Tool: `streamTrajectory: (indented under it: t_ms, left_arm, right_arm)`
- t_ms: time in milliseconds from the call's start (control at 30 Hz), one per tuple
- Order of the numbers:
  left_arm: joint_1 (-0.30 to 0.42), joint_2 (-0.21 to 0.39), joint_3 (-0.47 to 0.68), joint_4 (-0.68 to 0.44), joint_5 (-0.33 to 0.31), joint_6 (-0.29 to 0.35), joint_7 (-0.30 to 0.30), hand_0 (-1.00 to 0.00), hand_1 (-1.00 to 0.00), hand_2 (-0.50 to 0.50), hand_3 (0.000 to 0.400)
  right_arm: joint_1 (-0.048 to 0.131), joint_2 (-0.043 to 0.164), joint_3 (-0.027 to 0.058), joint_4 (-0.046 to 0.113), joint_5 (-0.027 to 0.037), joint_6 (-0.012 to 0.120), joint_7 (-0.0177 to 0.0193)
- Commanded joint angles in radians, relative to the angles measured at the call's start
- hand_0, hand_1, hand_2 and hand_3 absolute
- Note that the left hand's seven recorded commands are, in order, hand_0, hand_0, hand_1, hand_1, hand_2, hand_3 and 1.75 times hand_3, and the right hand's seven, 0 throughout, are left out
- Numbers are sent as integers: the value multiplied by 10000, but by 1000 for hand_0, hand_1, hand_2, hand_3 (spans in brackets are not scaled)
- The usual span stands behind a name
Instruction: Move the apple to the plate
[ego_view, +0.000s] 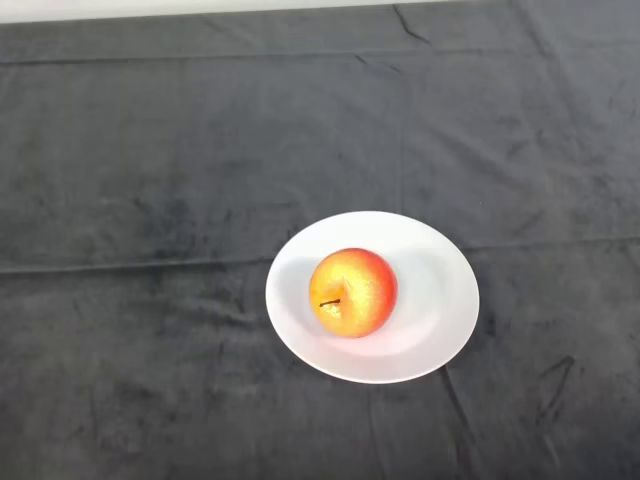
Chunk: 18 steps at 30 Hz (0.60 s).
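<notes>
The apple (353, 292) lies on the plate (440, 300), slightly left of its middle. The plate rests on the cloth (150, 200), right of centre.

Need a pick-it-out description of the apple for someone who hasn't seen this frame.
A dark cloth covers the whole table; right of centre and toward the near edge sits a round white plate. The apple rests on that plate, a little left of its middle. It is red-and-yellow with a dark stem, the only coloured item in view.

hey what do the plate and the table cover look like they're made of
The plate looks like glazed ceramic or smooth plastic: plain white with an even, softly shaded surface. The table cover looks like dark, matte, velvety fabric, with creases and brushed patches.
</notes>
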Motion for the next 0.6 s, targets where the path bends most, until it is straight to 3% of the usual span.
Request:
streamTrajectory:
  t_ms: [33,600]
  left_arm:
    - [-71,620,215,144,-17,-131,-66,0,0,0,0]
    - [-61,607,216,106,-32,-121,-89,0,0,0,0]
  right_arm:
    - [-475,-185,112,-359,37,-39,147]
    - [-475,-185,112,-359,37,-39,147]
